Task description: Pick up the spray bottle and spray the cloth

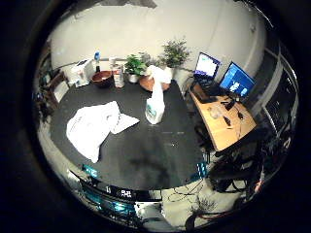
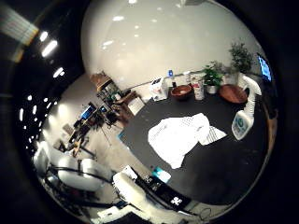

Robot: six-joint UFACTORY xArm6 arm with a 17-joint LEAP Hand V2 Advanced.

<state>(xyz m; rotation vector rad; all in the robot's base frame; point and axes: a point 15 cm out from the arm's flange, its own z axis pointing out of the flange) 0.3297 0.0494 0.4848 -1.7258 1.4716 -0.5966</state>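
A white spray bottle [image 1: 155, 106] with a white trigger head stands upright on the black table [image 1: 146, 155], about mid-table towards the side with the computer desk. A crumpled white cloth [image 1: 93, 125] lies flat on the table a short way from the bottle, not touching it. Both look small, so my hand is well above the table and away from them. Nothing is close to the palm.
Along the table's far edge stand a brown bowl [image 1: 102, 77], a wooden dish [image 1: 148, 85], two potted plants [image 1: 134, 65], a small container [image 1: 118, 76] and a white box [image 1: 81, 73]. A wooden desk [image 1: 226, 121] with two lit monitors stands beside the table. Office chairs [image 2: 70, 170] are on the floor.
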